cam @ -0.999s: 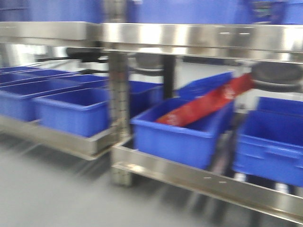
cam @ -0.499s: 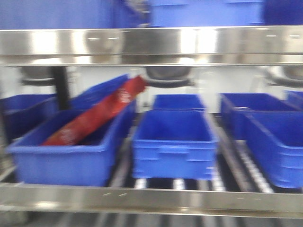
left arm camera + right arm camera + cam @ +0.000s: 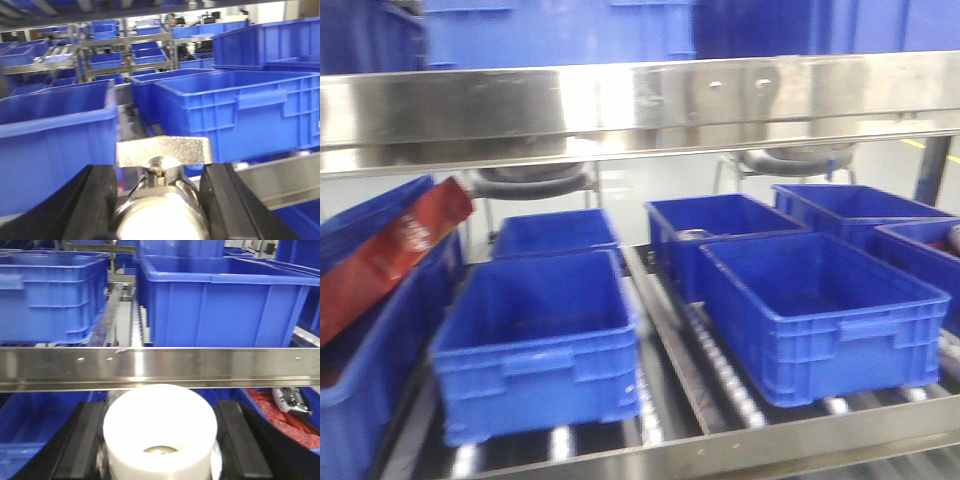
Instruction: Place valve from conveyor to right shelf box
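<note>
Carrying step, I judge: left claw [image 3: 159,172] clenched on the valve [image 3: 160,215], right claw [image 3: 161,407] gripping a white round piece [image 3: 160,432]; a blue box [image 3: 240,107] stands ahead-right of the left claw, so next it must clear that wall, then release.

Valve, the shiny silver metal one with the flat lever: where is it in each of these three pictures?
Front view: not in it.
Left wrist view: bottom centre, the silver metal valve clamped in the left gripper.
Right wrist view: no silver valve shows; the right gripper holds a white cylinder, bottom centre.
Shared landmark: blue plastic boxes on the steel shelf.
</note>
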Motion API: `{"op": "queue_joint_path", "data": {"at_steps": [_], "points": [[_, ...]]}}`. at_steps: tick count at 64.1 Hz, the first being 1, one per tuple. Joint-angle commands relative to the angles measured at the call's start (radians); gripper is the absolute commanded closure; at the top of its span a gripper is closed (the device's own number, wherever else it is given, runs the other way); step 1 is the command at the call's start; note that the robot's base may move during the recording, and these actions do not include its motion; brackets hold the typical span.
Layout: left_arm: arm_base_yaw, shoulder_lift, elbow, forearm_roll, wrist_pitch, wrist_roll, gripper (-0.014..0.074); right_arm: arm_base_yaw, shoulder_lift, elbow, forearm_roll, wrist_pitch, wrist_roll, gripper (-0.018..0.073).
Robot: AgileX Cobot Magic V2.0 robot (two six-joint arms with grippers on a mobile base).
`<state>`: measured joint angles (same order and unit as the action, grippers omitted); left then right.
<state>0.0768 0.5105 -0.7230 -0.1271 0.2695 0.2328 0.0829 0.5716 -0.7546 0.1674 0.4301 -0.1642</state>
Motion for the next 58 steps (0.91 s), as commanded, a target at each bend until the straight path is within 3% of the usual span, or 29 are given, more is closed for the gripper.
{"op": "queue_joint_path", "data": {"at_steps": [1, 58], "points": [[-0.006, -0.007, -0.015, -0.010, -0.056, -0.005, 0.0707, -0.001, -0.007, -0.018, 0.001, -0.079, -0.002, 0.0712], [-0.006, -0.007, -0.015, -0.010, -0.056, -0.005, 0.0707, -0.001, -0.007, -0.018, 0.001, -0.079, -0.002, 0.0712]]}}
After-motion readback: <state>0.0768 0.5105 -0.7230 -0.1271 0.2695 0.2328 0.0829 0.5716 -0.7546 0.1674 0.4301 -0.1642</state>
